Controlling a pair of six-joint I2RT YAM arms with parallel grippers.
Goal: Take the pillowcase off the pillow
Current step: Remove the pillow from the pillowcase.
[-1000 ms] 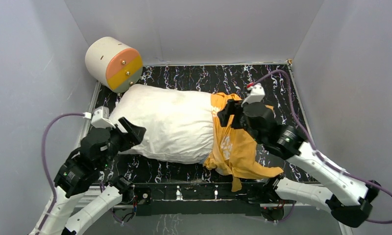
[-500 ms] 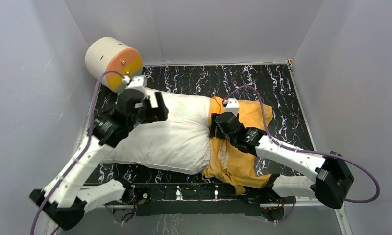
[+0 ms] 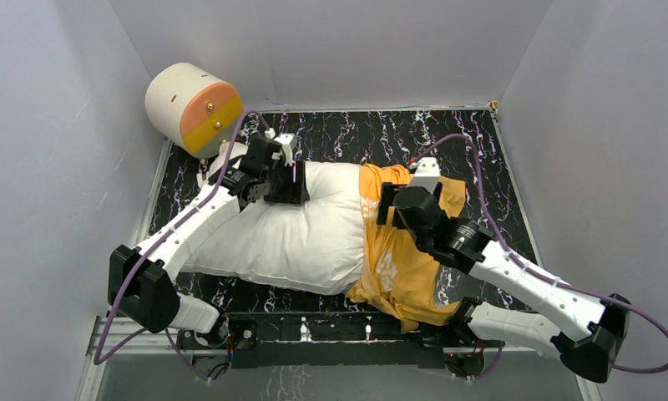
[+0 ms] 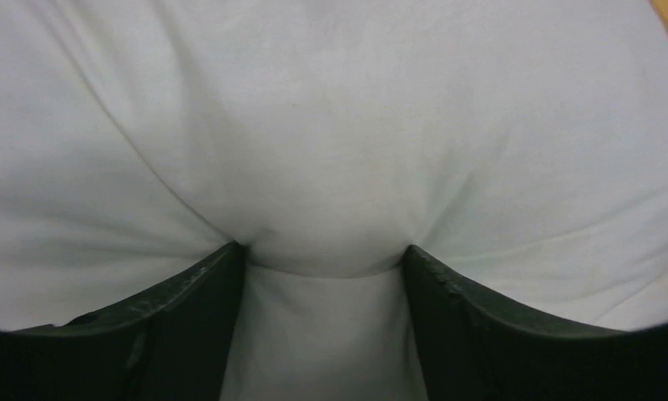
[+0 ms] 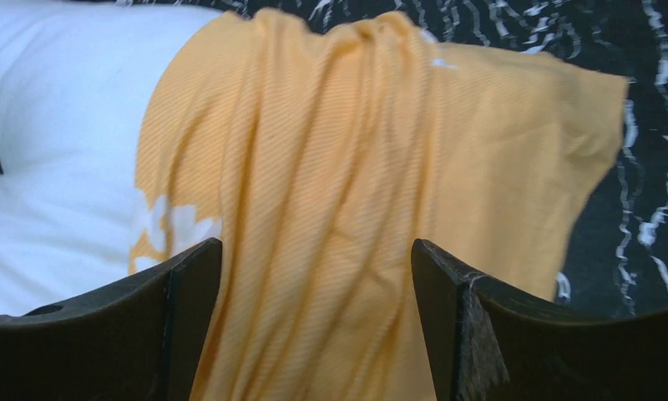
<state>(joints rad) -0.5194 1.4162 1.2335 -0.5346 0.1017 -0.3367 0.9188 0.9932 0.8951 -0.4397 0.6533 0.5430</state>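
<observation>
The white pillow [image 3: 297, 234] lies across the table, and only its right end sits in the bunched orange-yellow pillowcase [image 3: 406, 259]. My left gripper [image 3: 290, 185] is pressed into the pillow's top, in from its far edge. In the left wrist view its fingers [image 4: 222, 284] dig into the pillow [image 4: 331, 125] and pinch a bulge of it between them; my left gripper [image 4: 324, 251] is closing on that bulge. My right gripper [image 3: 387, 205] hovers at the pillowcase's left rim. In the right wrist view my right gripper [image 5: 314, 246] stands open over the orange pillowcase [image 5: 356, 150], with the pillow [image 5: 55, 125] to its left.
A cream cylinder with an orange-yellow end [image 3: 193, 107] rests at the back left corner. The black marbled table [image 3: 356, 134] is boxed in by grey walls on three sides. Purple cables loop from both arms. The pillowcase's lower corner hangs over the table's near edge [image 3: 402, 313].
My left arm swung from the pillow's near left end to its upper middle and is closing into it. My right gripper shifted left, then back right along the pillowcase rim, opening wider.
</observation>
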